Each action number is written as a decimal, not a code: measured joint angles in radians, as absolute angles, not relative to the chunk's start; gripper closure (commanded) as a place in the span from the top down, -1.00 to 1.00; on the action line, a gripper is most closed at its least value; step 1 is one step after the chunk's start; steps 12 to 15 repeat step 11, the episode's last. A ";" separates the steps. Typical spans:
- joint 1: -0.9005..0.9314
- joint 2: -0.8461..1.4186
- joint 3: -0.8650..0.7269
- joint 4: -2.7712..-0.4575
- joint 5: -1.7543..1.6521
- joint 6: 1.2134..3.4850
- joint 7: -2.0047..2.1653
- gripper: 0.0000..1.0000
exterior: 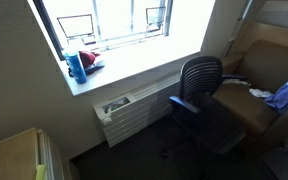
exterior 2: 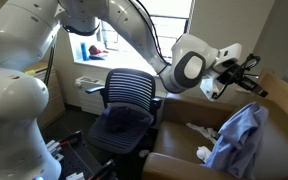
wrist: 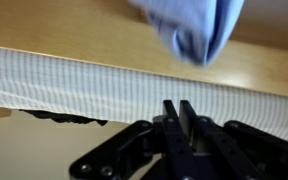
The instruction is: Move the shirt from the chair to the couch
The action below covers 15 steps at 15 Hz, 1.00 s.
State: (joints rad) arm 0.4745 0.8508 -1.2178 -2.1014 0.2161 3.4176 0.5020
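The blue shirt (exterior 2: 239, 140) lay on the brown couch (exterior 2: 176, 140), draped in loose folds, clear of the black office chair (exterior 2: 127, 95) that stood just beside the couch. A small pale item (exterior 2: 204, 153) rested on the seat cushion near the shirt's lower edge. The gripper (exterior 2: 249, 72) hung above the shirt, apart from it.

The room was dim, lit by a bright window above a wide sill (exterior: 134, 65). An exterior view showed a blue bottle (exterior: 76, 66) on the sill, a radiator (exterior: 134, 108) below it, and only a corner of the shirt (exterior: 287, 92) at the frame's edge. The robot was not visible there, while the white arm (exterior 2: 104, 20) filled much of the view from the robot's side.

Only the wrist view settled the gripper (wrist: 180, 112): its fingers stood pressed together with nothing between them, the shirt (wrist: 194, 30) blurred beyond in front of a tan wooden panel, past a pale ribbed strip (wrist: 104, 85).
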 measured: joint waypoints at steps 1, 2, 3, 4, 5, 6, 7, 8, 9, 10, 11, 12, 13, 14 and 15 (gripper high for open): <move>0.475 0.820 -1.201 -2.114 0.216 3.415 0.437 -1.00; 0.478 0.794 -1.194 -2.125 0.217 3.408 0.378 -1.00; 0.481 0.774 -1.195 -2.133 0.219 3.400 0.325 -1.00; 0.484 0.759 -1.199 -2.138 0.221 3.396 0.279 -0.98; 0.487 0.751 -1.208 -2.139 0.222 3.396 0.243 -0.98; 0.490 0.745 -1.217 -2.139 0.222 3.396 0.219 -0.98; 0.492 0.740 -1.221 -2.139 0.222 3.396 0.208 -0.98; 0.492 0.738 -1.222 -2.139 0.222 3.396 0.203 -0.98; 0.493 0.738 -1.222 -2.139 0.222 3.396 0.203 -0.98; 0.494 0.738 -1.222 -2.139 0.222 3.396 0.203 -0.98; 0.494 0.738 -1.222 -2.140 0.222 3.396 0.203 -0.98; 0.494 0.738 -1.222 -2.140 0.222 3.396 0.203 -0.98; 0.494 0.738 -1.222 -2.140 0.222 3.396 0.203 -0.98; 0.494 0.738 -1.222 -2.140 0.222 3.396 0.203 -0.98; 0.494 0.738 -1.222 -2.140 0.222 3.396 0.203 -0.98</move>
